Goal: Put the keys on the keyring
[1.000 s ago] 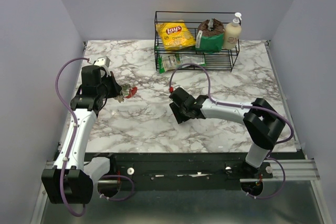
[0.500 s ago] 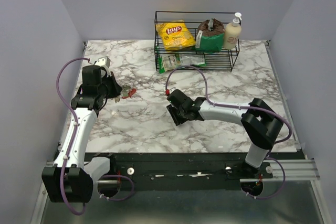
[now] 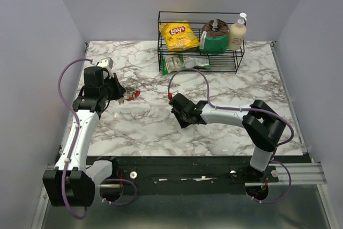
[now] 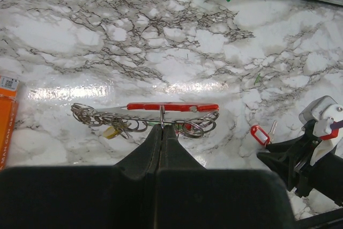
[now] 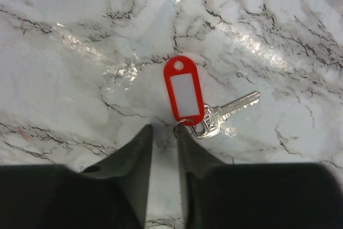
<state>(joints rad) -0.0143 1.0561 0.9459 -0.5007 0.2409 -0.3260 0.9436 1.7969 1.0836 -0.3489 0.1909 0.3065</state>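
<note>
Two arms work over a white marble table top [image 3: 252, 87] with dark veins. Plain pale walls [image 3: 107, 4] box it in on three sides, and glare streaks the stone in both wrist views. At the far edge stands a black wire rack [image 3: 198, 13] with a yellow chips bag [image 3: 179, 35], a green bag [image 3: 214, 41] and a pump bottle [image 3: 237, 33] on top, and a green packet [image 3: 182, 63] beneath. An orange pack [image 4: 6, 116] lies at the table's left side.

The left gripper [image 4: 162, 128] is clenched on the keyring [image 4: 162, 115], pinching the thin ring upright at its tips. The red handle and a chain of rings [image 4: 102, 117] hang off it well above the stone.

The right gripper [image 5: 165, 127] is low over mid-table with its jaws narrowly apart, bare marble between them, grasping nothing. A key [image 5: 230, 106] with a red tag [image 5: 184, 90] lies flat just ahead of its fingertips.
</note>
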